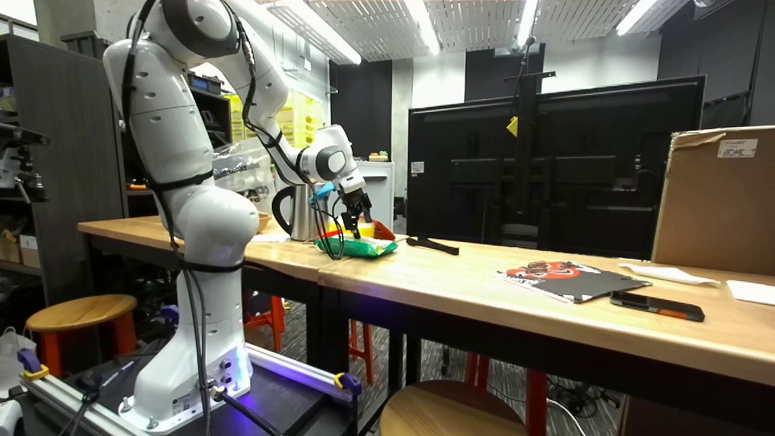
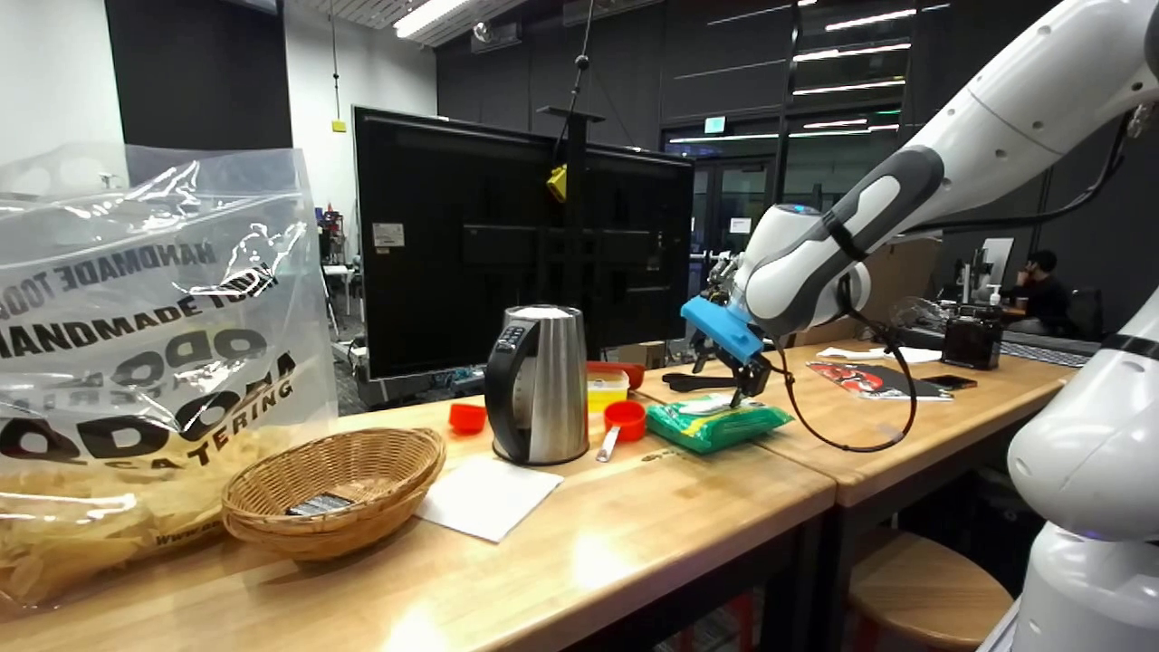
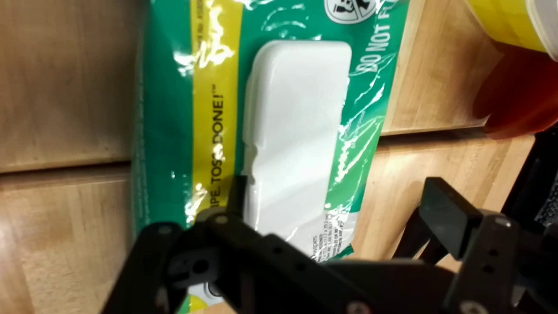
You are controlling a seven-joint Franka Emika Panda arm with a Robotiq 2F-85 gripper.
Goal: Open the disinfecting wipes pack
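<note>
Evidently, the green disinfecting wipes pack (image 3: 168,109) is laid on the wooden table (image 3: 65,96), partly under the wide-spread gripper (image 3: 342,198); soft, slippery handling is expected, so the likely stiffer white lid (image 3: 303,117) is best pried at its notch (image 3: 253,158).

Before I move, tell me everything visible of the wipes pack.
The wipes pack is a glossy, crinkled green plastic-looking pouch with a yellow stripe, printed text and a white lid that looks shut. It lies flat, lid up, across the seam between wooden tabletops. The open gripper has one finger beside the lid's notched edge; contact is unclear.
</note>
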